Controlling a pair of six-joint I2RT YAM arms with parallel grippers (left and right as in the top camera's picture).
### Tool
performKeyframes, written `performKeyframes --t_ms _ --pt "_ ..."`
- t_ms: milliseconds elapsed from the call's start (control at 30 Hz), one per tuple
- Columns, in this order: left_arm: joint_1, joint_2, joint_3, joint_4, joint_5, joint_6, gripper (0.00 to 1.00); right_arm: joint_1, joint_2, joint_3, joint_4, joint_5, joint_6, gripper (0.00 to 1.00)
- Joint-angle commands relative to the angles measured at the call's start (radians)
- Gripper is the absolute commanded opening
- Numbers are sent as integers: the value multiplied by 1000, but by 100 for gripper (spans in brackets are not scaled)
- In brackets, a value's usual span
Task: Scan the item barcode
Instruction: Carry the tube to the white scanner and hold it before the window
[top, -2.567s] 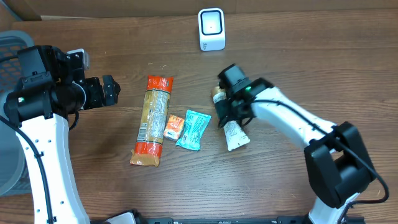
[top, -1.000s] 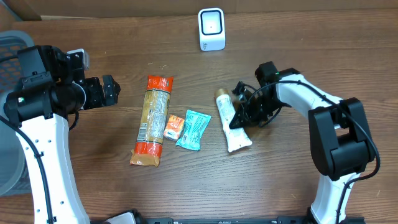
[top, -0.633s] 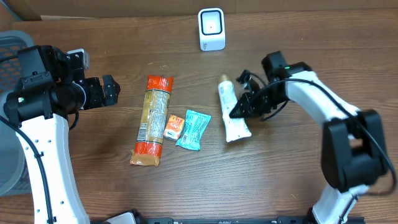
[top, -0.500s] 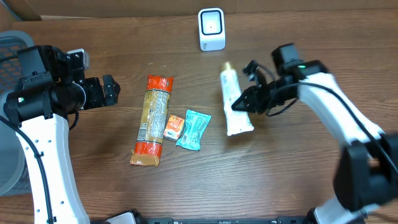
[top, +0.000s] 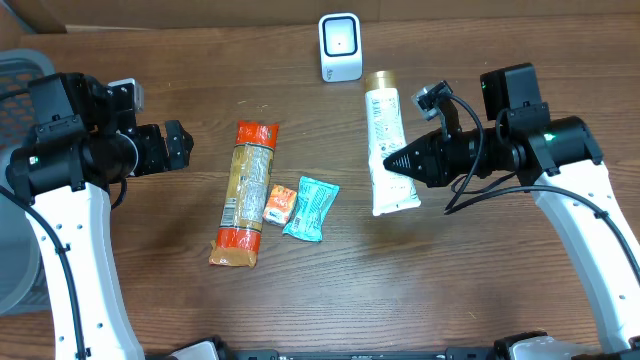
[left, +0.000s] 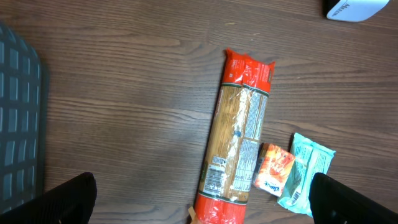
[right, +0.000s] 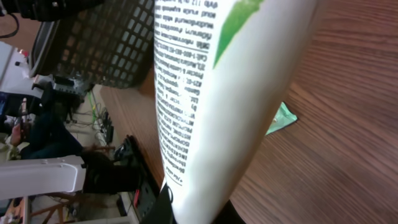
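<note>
Right gripper (top: 398, 163) is clamped on the white tube (top: 383, 135), pinching it a bit past the middle toward the flat end. The tube is just right of the scanner (top: 340, 46), cap end nearest it, not touching. Left gripper (top: 172, 146) is way off left of the scanner, jaws wide apart, holding nothing.

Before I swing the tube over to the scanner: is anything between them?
Nothing visible. The tube, clamped in the right gripper, has its cap end just right of the scanner, with only bare table between them. The pasta lies well to the left, out of that path.
</note>
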Motion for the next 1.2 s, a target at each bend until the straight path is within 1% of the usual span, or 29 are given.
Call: performKeyframes --t_ms 0,33,100,167,267,367,400,433,567,667,1000,1167 --pt "-5 -17 19 0 12 23 100 8 -19 35 38 61 96 4" --pt "-5 -17 19 1 12 23 100 15 -16 35 66 136 150 4" --pt "-5 -17 19 1 12 23 100 43 -5 39 147 374 285 3" --pt "-5 -17 19 0 12 23 100 79 31 72 187 587 340 3" --pt "-5 -17 19 1 12 23 100 121 127 161 202 797 359 3" --pt "-5 -17 19 0 12 23 100 155 272 294 200 980 344 3" --pt "-5 -17 19 0 12 23 100 169 348 375 191 1054 319 3" --pt "-5 -17 19 1 12 23 100 175 381 414 185 1080 311 3" --pt "-5 -17 19 1 12 23 100 208 572 666 144 1209 216 3" --pt "-5 -17 19 1 12 23 100 216 665 763 169 1265 109 3" --pt "-5 -17 19 0 11 23 100 220 814 766 438 1402 -290 4" --pt "-5 -17 19 0 12 23 100 233 882 766 549 1476 -442 4"
